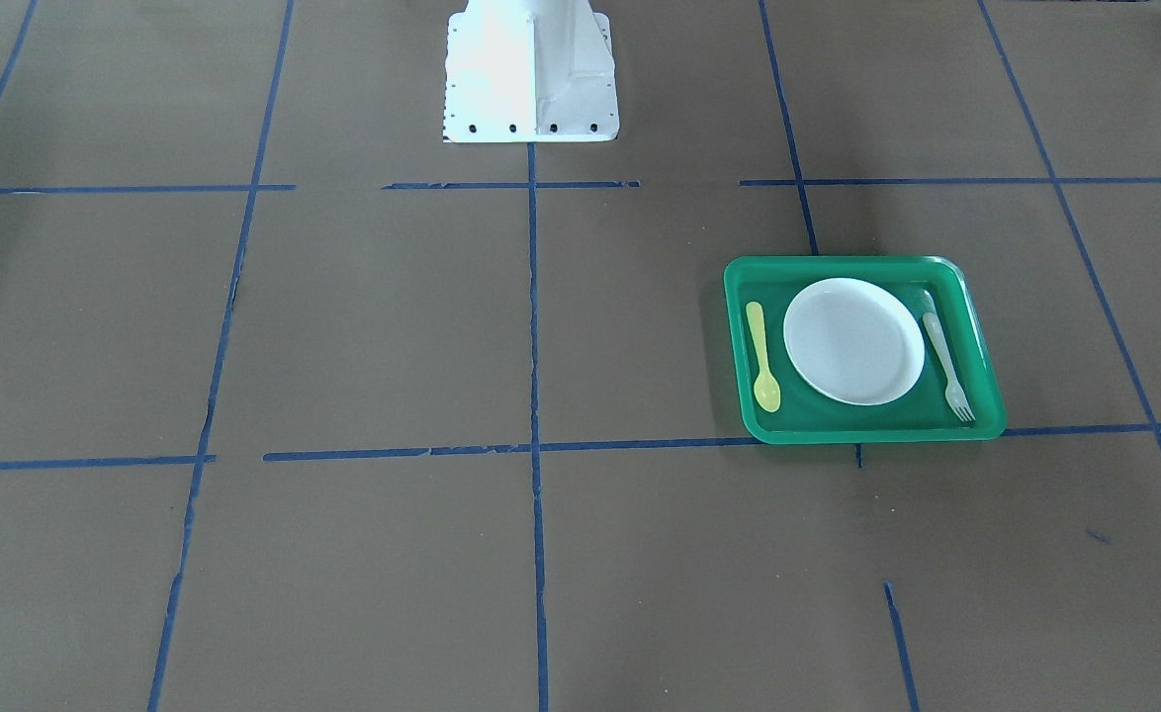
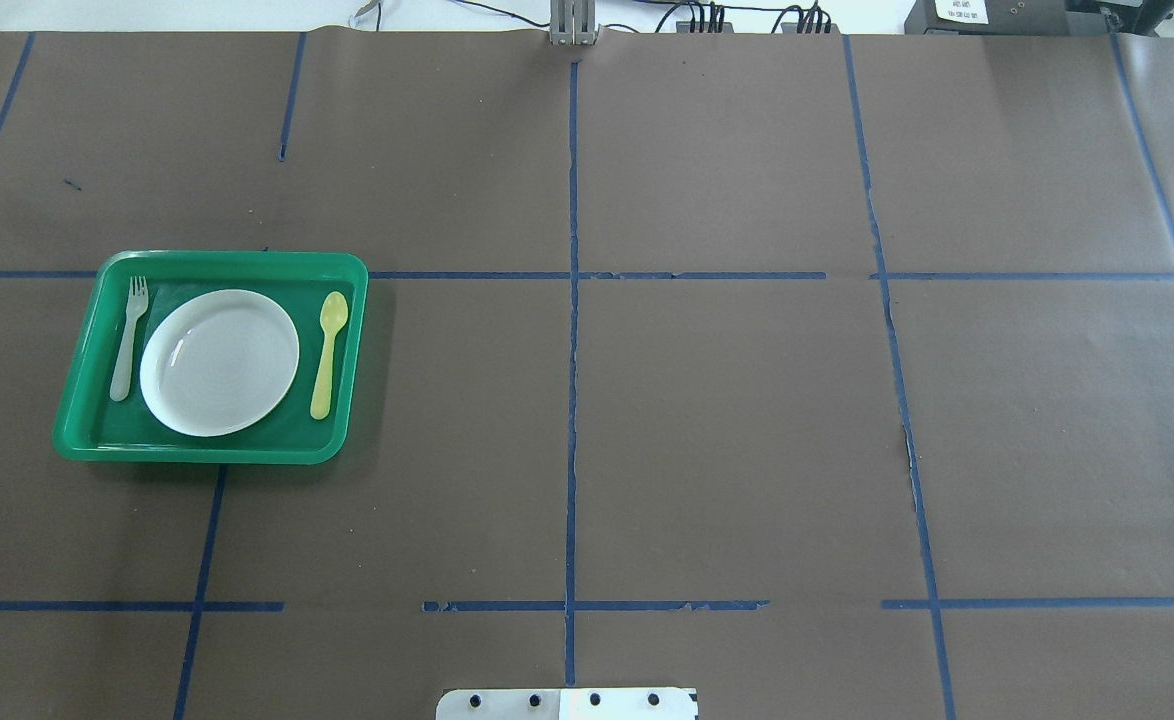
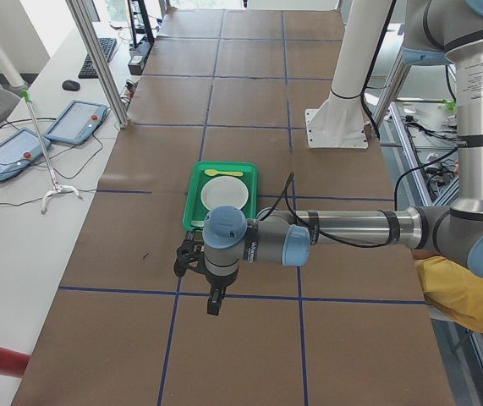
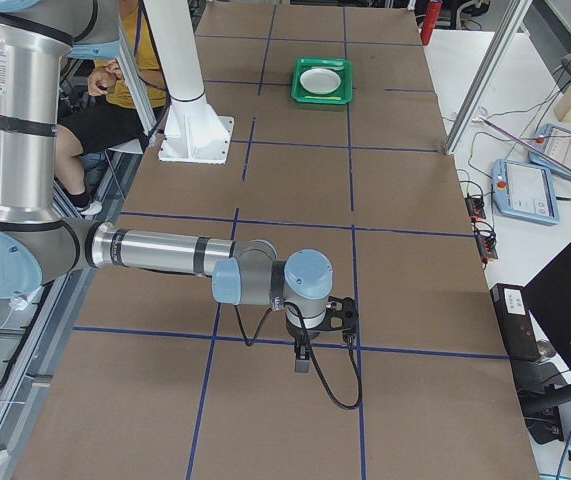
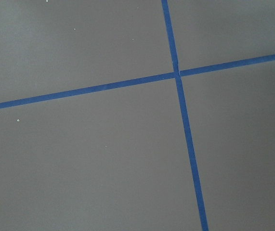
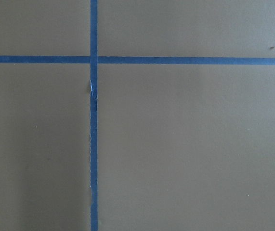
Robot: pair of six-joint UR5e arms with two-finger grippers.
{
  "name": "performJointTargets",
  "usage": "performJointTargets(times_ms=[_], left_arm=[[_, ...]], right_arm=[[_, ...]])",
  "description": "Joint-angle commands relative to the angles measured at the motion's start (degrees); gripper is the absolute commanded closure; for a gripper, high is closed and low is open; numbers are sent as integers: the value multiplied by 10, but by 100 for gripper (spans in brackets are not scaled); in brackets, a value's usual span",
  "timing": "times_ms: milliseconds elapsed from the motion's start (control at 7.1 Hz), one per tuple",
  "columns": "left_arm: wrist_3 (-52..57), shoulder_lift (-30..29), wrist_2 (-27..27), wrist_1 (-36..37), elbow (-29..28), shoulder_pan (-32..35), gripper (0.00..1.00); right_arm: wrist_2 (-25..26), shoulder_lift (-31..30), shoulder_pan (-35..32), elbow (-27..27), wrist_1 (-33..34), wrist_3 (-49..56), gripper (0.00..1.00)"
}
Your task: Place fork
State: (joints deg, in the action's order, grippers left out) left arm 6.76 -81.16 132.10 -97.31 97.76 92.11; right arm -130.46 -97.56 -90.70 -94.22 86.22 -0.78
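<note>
The pale translucent fork [image 1: 944, 362] lies flat in the green tray [image 1: 862, 432], beside the white plate [image 1: 853, 341], tines pointing away from the robot. In the overhead view the fork [image 2: 128, 340] is left of the plate [image 2: 219, 362] in the tray [image 2: 197, 453]. The left gripper [image 3: 186, 260] shows only in the exterior left view, raised above the table near the tray; I cannot tell if it is open or shut. The right gripper [image 4: 345, 316] shows only in the exterior right view, far from the tray [image 4: 323, 80]; I cannot tell its state.
A yellow spoon [image 1: 762, 358] lies in the tray on the plate's other side, also seen in the overhead view [image 2: 327, 352]. The white robot base [image 1: 531, 74] stands at the table's robot side. Both wrist views show only brown paper with blue tape lines [image 5: 178, 73].
</note>
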Motion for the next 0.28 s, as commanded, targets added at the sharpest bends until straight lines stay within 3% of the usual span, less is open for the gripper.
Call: performJointTargets(times_ms=[0,141], left_arm=[[0,2,0,0,0,0,0],[0,2,0,-1,0,0,0]], right_arm=[[-1,0,0,0,0,0,0],[-1,0,0,0,0,0,0]])
